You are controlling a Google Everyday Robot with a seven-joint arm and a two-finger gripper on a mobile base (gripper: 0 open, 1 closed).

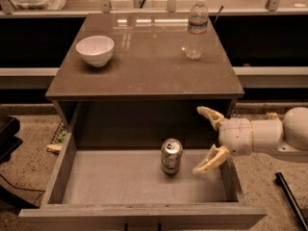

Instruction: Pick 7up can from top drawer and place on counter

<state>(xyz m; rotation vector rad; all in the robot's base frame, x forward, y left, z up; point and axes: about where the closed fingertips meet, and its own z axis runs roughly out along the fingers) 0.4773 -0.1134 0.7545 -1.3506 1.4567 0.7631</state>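
- Top drawer sat open below counter.
- 7up can stood upright just left of gripper, which hung spread and empty over drawer's right side.

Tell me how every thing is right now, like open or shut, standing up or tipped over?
top drawer: pulled open.
7up can: standing upright on the drawer floor, not held.
gripper: jaws open, to the right of the can, not touching it.
water bottle: upright on the counter.
bowl: right way up on the counter, looks empty.
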